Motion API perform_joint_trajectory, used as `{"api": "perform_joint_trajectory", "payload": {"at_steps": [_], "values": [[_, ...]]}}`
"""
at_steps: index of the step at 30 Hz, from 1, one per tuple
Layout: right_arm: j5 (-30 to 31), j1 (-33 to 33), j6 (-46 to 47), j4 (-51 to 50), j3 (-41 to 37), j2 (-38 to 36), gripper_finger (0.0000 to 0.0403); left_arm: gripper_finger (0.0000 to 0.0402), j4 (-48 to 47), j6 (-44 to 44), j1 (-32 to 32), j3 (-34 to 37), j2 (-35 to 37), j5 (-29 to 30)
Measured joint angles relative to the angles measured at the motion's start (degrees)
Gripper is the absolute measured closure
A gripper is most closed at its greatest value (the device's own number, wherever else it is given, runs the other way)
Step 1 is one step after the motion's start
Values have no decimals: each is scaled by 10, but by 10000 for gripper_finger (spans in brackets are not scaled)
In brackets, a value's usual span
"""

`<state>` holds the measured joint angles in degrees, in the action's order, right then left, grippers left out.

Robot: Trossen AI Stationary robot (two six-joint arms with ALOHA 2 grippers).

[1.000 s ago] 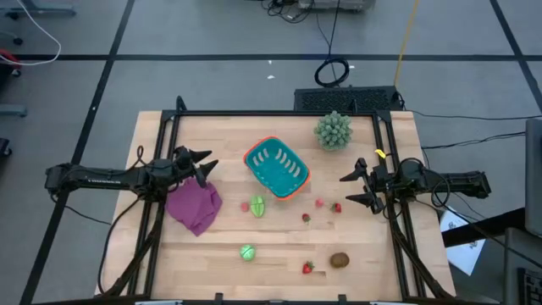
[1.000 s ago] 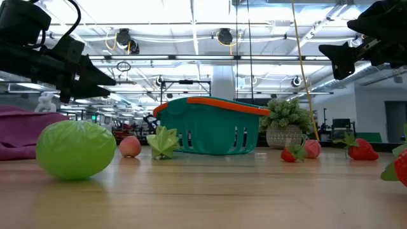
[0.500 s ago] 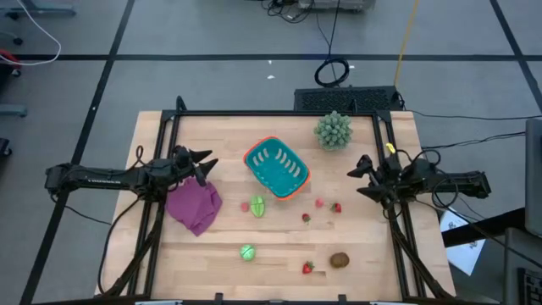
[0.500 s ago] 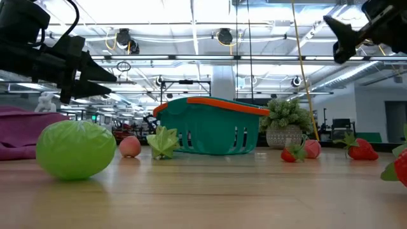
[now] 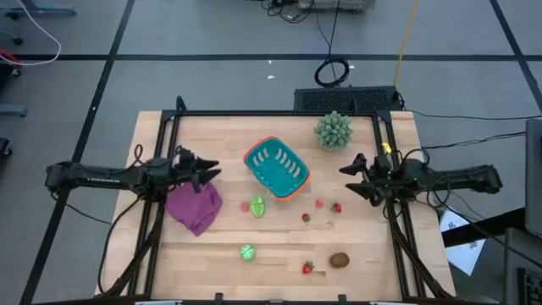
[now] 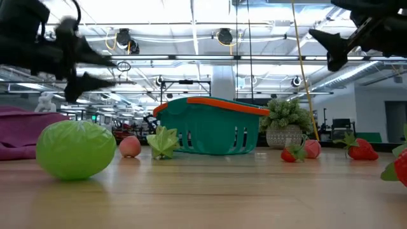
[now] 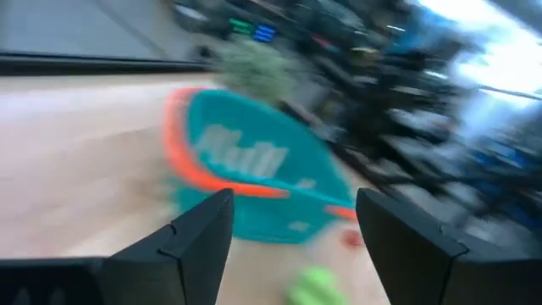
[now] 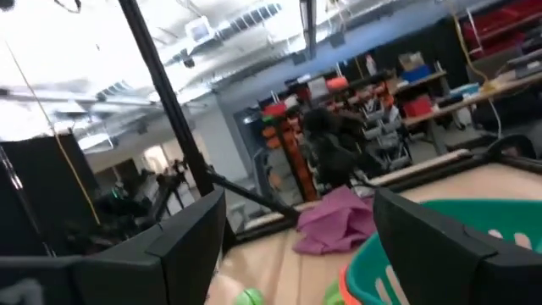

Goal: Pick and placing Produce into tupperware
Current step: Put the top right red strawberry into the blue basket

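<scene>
The teal basket with the orange rim point(image 5: 277, 168) point(image 6: 210, 130) point(image 7: 254, 174) point(image 8: 440, 246) stands mid-table. The produce lies on the wood near it: a leafy green piece point(image 5: 257, 206) point(image 6: 163, 142), a green ball point(image 5: 246, 252) point(image 6: 75, 150), a brown kiwi point(image 5: 340, 260) and small strawberries point(image 5: 306, 218) point(image 6: 361, 149). My left gripper point(image 5: 212, 169) point(image 7: 292, 246) hangs open in the air left of the basket. My right gripper point(image 5: 345, 178) point(image 8: 292, 246) hangs open to the basket's right, above the table.
A purple cloth point(image 5: 195, 206) point(image 8: 334, 222) lies below the left gripper. A spiky pale-green plant ball point(image 5: 333, 130) point(image 6: 286, 124) sits near the far right corner. Black frame rails run along the table's left, right and far sides. Bare wood shows near the front edge.
My right gripper has risen and turned, then moved a little toward the basket. My left gripper has risen slightly and turned and is blurred by motion. Both stay open. The produce and the basket have kept their places.
</scene>
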<state>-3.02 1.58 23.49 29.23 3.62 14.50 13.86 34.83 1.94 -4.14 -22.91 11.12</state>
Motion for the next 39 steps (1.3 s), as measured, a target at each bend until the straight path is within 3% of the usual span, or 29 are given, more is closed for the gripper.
{"api": "perform_joint_trajectory", "payload": {"at_steps": [4, 7, 10, 15, 22, 25, 32, 39], "values": [[-29, 0, -54, 4, 83, 79, 112, 149, -44, -62, -40, -87, 0, 8], [-54, 0, -103, -15, 169, 130, 112, 149, -143, -120, -69, -185, -12, 64], [-61, 0, -174, -99, 269, 178, 112, 149, -276, -140, -93, -288, -42, 129], [17, 0, -199, -380, 440, 260, 112, 149, -432, -103, -117, -383, -112, 158], [109, 0, -48, -814, 612, 380, 112, 149, -543, -2, -135, -407, -198, 142], [134, -1, 10, -929, 644, 417, 112, 149, -578, 29, -134, -419, -217, 142], [117, 5, 144, -1060, 627, 454, 112, 149, -635, 116, -139, -430, -241, 138], [92, 24, 221, -1049, 554, 459, 112, 149, -675, 190, -142, -430, -273, 122]]}}
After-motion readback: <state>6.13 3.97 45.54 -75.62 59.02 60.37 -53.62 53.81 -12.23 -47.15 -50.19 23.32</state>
